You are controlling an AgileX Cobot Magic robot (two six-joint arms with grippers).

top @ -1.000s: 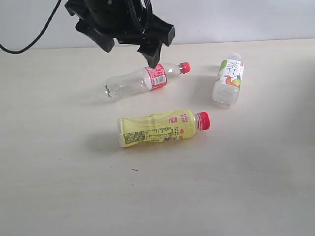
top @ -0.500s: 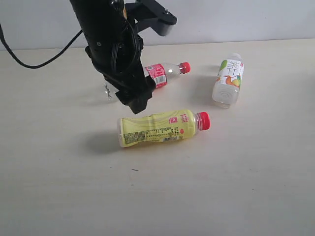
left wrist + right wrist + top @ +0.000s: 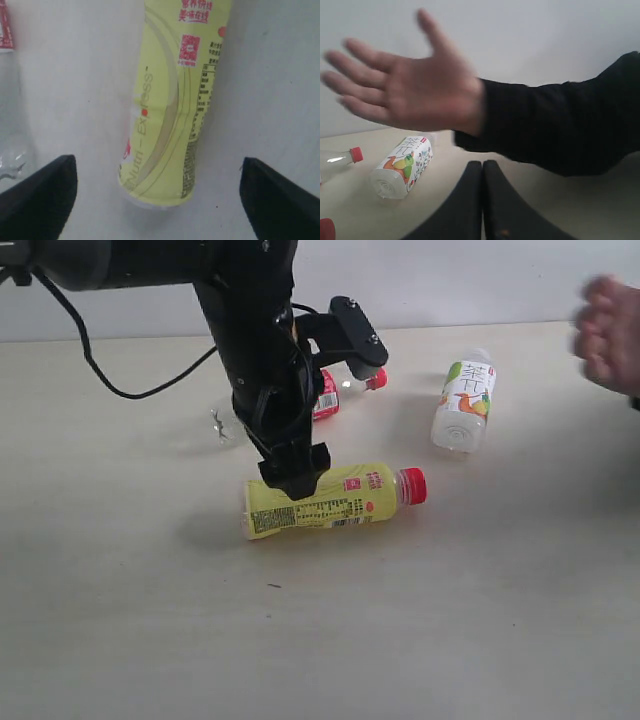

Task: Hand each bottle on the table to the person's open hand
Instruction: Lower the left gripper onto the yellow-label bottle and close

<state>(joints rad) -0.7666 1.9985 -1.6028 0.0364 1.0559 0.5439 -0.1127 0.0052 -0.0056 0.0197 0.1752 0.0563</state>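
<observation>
Stretching wide, pale beige table, white wall behind

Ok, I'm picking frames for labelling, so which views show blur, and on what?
Exterior view: the person's open hand is motion-smeared at the right edge; the yellow-labelled bottle is sharp, with a soft shadow. Right wrist view: the hand is blurred too, the shut right gripper clearer. Left wrist view: close-up, label print slightly soft.

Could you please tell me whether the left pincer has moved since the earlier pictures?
Yes: the left pincer came from the red-labelled bottle down toward the camera, to the yellow-labelled bottle.
</observation>
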